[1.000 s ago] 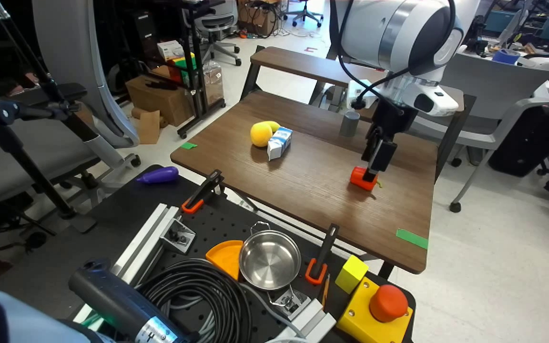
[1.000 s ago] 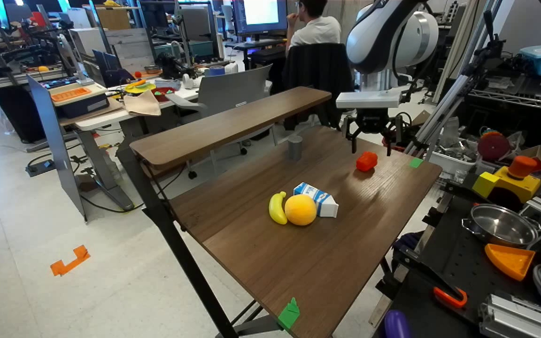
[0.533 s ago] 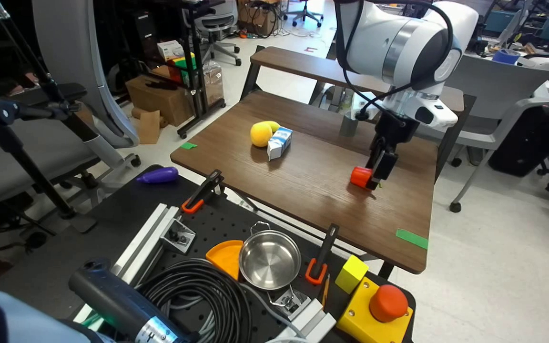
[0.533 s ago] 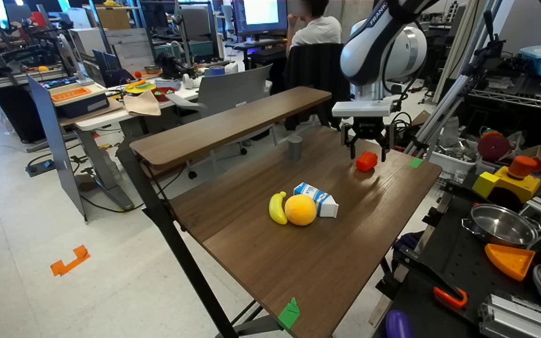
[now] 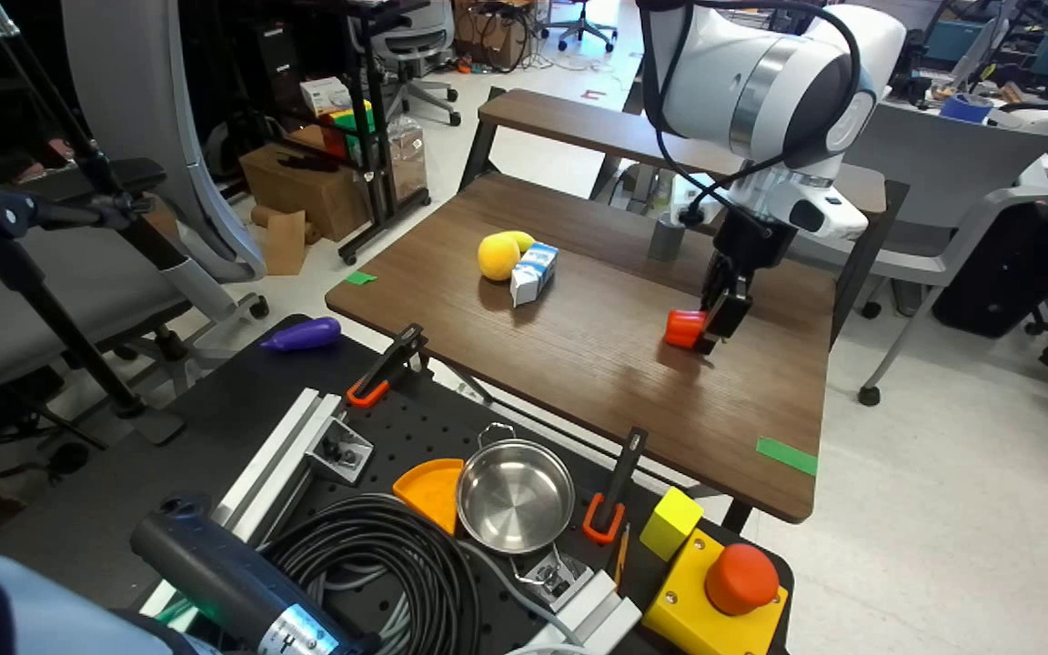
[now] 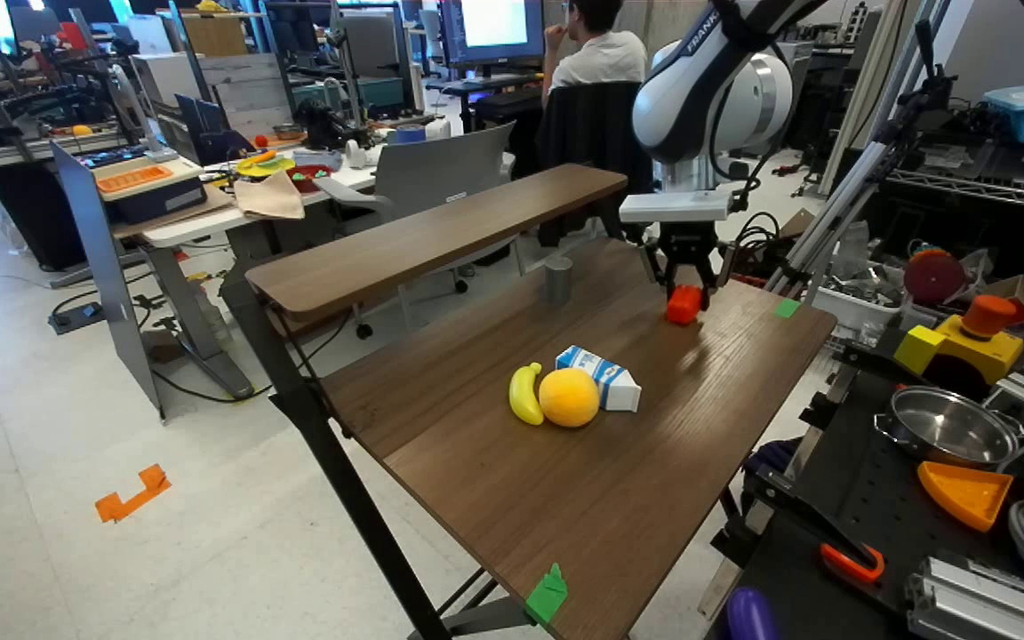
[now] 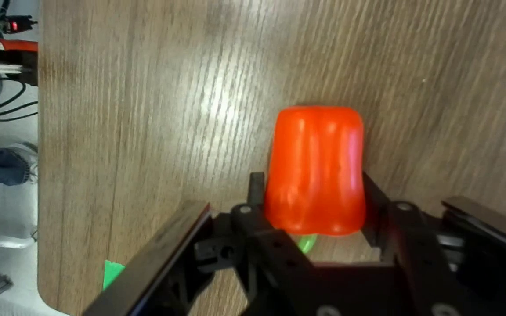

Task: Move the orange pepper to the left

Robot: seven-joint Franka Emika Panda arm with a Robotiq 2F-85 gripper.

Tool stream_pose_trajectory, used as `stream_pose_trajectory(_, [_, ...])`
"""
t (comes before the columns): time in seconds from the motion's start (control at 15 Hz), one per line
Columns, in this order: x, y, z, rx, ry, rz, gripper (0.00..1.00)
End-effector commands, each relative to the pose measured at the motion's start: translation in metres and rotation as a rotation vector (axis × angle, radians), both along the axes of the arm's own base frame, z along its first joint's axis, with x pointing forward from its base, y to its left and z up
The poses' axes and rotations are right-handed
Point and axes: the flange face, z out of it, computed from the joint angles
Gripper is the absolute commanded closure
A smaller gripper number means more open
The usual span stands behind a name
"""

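Observation:
The orange pepper [image 7: 316,162], glossy red-orange with a green stem, lies on its side between the fingers of my gripper [image 7: 312,186] in the wrist view. Both fingers [image 7: 256,191] press against its flanks near the stem end. In an exterior view the pepper's blunt end [image 5: 681,328] sticks out to the left of the gripper [image 5: 709,338], over the right part of the brown table [image 5: 597,314]. From another angle the gripper [image 6: 684,289] points straight down with the pepper [image 6: 683,307] at its tips. Whether it touches the tabletop I cannot tell.
A yellow ball [image 6: 569,397], a banana [image 6: 525,396] and a blue-white carton [image 6: 605,378] stand grouped on the table. A grey can [image 6: 557,280] is near the back, by a raised shelf [image 6: 441,236]. A black cart holding a pot [image 5: 515,496] adjoins the table's front.
The gripper has come down around the pepper, its fingers going from wide apart to shut on it. The pepper has shifted slightly left in both exterior views.

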Motion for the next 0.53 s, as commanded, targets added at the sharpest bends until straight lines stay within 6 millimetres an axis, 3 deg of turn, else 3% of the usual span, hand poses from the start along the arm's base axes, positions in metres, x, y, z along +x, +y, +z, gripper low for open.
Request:
stream_pose_trajectory(0.0, [-0.005, 0.009, 0.018, 0.035, 0.025, 0.063, 0.75])
stream_pose_trajectory(0.47, [0.001, 0.046, 0.056, -0.002, -0.029, 0.262, 0.75])
